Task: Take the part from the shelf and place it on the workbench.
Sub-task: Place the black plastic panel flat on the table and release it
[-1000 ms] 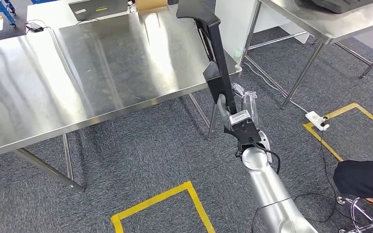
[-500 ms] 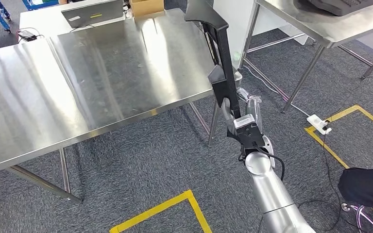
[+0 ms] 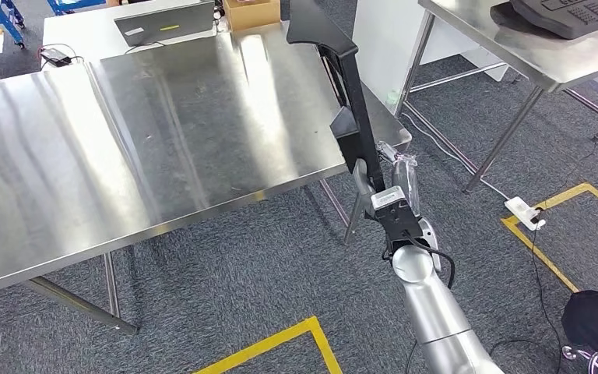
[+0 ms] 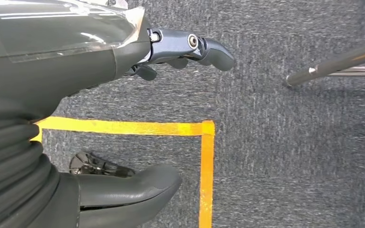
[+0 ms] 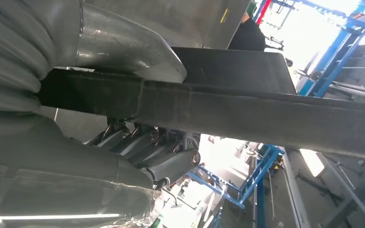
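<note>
right hand (image 3: 381, 181) grips black part (image 3: 348, 89) above workbench (image 3: 124, 148) edge

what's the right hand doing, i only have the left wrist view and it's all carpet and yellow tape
Observer: The right hand grips a long black part by its lower end and holds it nearly upright in the head view.
Operator: is the part on the workbench yet
Observer: Not set down. Its top rises in front of the right edge of the steel workbench, and the hand is beside the bench's corner over the carpet.
Operator: grip look solid
Observer: In the right wrist view the thumb lies on one side of the part and the fingers curl around the other side.
</note>
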`<state>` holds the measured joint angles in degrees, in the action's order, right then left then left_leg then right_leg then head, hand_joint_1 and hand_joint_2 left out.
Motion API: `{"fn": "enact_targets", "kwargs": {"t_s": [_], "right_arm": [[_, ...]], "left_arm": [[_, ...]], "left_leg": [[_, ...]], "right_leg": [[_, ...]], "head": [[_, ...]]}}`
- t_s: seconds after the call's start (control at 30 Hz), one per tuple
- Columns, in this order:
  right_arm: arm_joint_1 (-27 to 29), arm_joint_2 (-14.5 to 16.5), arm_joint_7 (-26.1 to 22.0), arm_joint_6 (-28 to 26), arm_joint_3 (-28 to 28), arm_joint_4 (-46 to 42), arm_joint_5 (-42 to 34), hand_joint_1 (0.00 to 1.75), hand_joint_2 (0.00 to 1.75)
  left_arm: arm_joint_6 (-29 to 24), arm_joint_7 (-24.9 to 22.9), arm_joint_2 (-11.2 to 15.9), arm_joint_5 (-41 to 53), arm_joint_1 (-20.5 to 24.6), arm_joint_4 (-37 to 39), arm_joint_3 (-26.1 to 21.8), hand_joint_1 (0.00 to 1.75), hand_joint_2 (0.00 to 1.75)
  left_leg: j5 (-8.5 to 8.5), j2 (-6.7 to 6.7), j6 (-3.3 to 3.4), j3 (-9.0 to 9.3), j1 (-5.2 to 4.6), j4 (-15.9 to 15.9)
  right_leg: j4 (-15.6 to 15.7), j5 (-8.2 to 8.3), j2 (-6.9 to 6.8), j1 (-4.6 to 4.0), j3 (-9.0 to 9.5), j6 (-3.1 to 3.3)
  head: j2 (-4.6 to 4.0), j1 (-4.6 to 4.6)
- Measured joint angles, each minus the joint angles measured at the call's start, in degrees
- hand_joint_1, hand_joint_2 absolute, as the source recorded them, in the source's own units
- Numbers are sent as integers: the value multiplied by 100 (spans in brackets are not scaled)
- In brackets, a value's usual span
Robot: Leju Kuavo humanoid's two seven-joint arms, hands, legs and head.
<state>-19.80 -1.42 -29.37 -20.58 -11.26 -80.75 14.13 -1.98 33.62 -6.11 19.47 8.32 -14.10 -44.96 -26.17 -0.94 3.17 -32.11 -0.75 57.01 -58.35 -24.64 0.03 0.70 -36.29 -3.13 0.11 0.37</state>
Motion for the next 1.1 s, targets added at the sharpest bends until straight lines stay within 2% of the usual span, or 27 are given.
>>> {"fn": "enact_targets", "kwargs": {"t_s": [0.03, 0.07, 0.17, 0.23, 0.3, 0.33, 0.37, 0.43, 0.47, 0.5, 0.53, 0.6, 0.67, 0.7, 0.8, 0.83, 0.87, 0.9, 0.97, 1.0, 1.03, 1.1], "right_arm": [[-5, -2, 30, -2, 7, -18, 43, 175, 175], [-16, -8, 77, -3, 16, -42, 88, 175, 175], [-143, -54, 292, 26, 77, -108, 211, 175, 175], [-373, -126, 521, 80, 123, -123, 329, 175, 175], [-787, -262, 915, 126, 154, -73, 570, 175, 175], [-1098, -365, 1165, 185, 163, 12, 718, 175, 175], [-1482, -473, 1410, 284, 162, 169, 846, 175, 175], [-2367, -680, 1757, 519, 143, 613, 1020, 175, 175], [-2786, -758, 1856, 601, 125, 860, 1077, 175, 175], [-3161, -825, 1920, 646, 106, 1085, 1123, 175, 175], [-3463, -885, 1975, 673, 87, 1296, 1168, 175, 175], [-3916, -985, 2053, 696, 37, 1709, 1261, 175, 175], [-4209, -1084, 2118, 703, -24, 2082, 1368, 175, 175], [-4344, -1130, 2143, 715, -51, 2247, 1404, 175, 175], [-4748, -1229, 2202, 872, -129, 2766, 1414, 175, 175], [-4847, -1247, 2220, 932, -155, 2917, 1402, 175, 175], [-4923, -1259, 2235, 972, -180, 3049, 1392, 175, 175], [-4983, -1267, 2241, 990, -200, 3152, 1384, 175, 175], [-5084, -1272, 2248, 999, -228, 3300, 1372, 175, 175], [-5135, -1274, 2246, 1000, -241, 3366, 1368, 175, 175], [-5179, -1274, 2245, 1001, -256, 3422, 1367, 175, 175], [-5237, -1280, 2242, 1008, -284, 3513, 1373, 175, 175]], "left_arm": [[0, 0, 1, 3, 1, 0, 0, 0, 175], [1, 1, 2, 9, 1, 0, -1, 0, 175], [6, 1, 17, 28, 4, -6, -1, 0, 175], [10, 1, 19, 35, 4, -7, 0, 0, 175], [19, 0, 23, 39, 1, -7, 0, 0, 175], [23, -5, 24, 42, -1, -7, -1, 0, 175], [27, -11, 25, 47, -2, -7, -1, 0, 175], [28, -25, 30, 62, 5, -7, -2, 0, 175], [28, -33, 32, 71, 12, -7, -1, 0, 175], [29, -41, 33, 79, 23, -8, -1, 0, 175], [29, -52, 32, 83, 32, -8, 1, 0, 175], [27, -74, 31, 87, 55, -9, 1, 0, 175], [26, -96, 30, 91, 82, -9, 2, 0, 175], [26, -105, 30, 93, 97, -10, 3, 0, 175], [31, -128, 34, 94, 115, -10, 3, 0, 175], [37, -133, 33, 94, 112, -10, 3, 0, 175], [44, -137, 30, 95, 110, -9, 4, 0, 175], [53, -139, 26, 96, 108, -9, 4, 0, 175], [66, -140, 21, 98, 109, -9, 4, 0, 175], [70, -142, 21, 98, 110, -9, 4, 0, 175], [72, -145, 23, 98, 113, -9, 4, 0, 175], [72, -152, 32, 98, 122, -9, 3, 0, 175]], "left_leg": [[-27, -2, -30, 13, -11, 23], [-48, -2, -57, 22, -18, 48], [-178, 15, -143, -55, 3, 270], [-424, 31, -220, -372, 47, 834], [-652, 39, -282, -837, 101, 1505], [-648, 43, -301, -997, 123, 1650], [-522, 47, -306, -1054, 139, 1586], [16, 60, -290, -866, 154, 908], [222, 70, -273, -733, 144, 540], [333, 78, -244, -614, 127, 259], [362, 85, -208, -544, 103, 108], [307, 88, -108, -459, 65, 37], [307, 78, -16, -345, 65, -21], [295, 69, 23, -288, 69, -42], [212, 54, 91, -194, 72, -59], [175, 51, 95, -155, 70, -58], [134, 49, 90, -105, 69, -58], [87, 46, 79, -44, 70, -57], [-21, 41, 37, 79, 66, -49], [-79, 40, 10, 122, 56, -43], [-133, 43, -22, 145, 43, -39], [-196, 49, -71, 178, 26, -17]], "right_leg": [[109, 57, -2, -9, 38, 73], [119, 46, -1, -14, 62, 160], [139, 60, 11, 48, 193, 282], [147, 27, 15, 63, 250, 330], [145, -16, 23, 61, 275, 339], [141, -41, 29, 64, 292, 328], [136, -67, 35, 70, 315, 313], [131, -130, 51, 88, 389, 265], [133, -162, 55, 89, 426, 235], [139, -188, 56, 86, 448, 203], [153, -209, 52, 79, 459, 169], [132, -199, 48, 44, 495, 79], [-59, -220, 35, 33, 447, 23], [-294, -277, 29, 40, 312, 24], [-1368, -591, 25, 42, -414, 68], [-1560, -648, 25, 38, -599, 61], [-1537, -605, 24, 36, -677, 20], [-1293, -454, 22, 40, -645, -43], [-431, 41, 1, 47, -383, -166], [-79, 206, -16, 42, -267, -135], [132, 321, -23, 29, -180, -78], [208, 336, -16, 26, -110, 93]], "head": [[0, -2], [0, -5], [0, -8], [0, -14], [0, -17], [0, -16], [0, -16], [0, -16], [0, -17], [0, -15], [0, -14], [0, -14], [-1, -8], [-1, -2], [0, 4], [0, 3], [0, 3], [0, 3], [0, 7], [0, 6], [0, 0], [0, -14]]}}
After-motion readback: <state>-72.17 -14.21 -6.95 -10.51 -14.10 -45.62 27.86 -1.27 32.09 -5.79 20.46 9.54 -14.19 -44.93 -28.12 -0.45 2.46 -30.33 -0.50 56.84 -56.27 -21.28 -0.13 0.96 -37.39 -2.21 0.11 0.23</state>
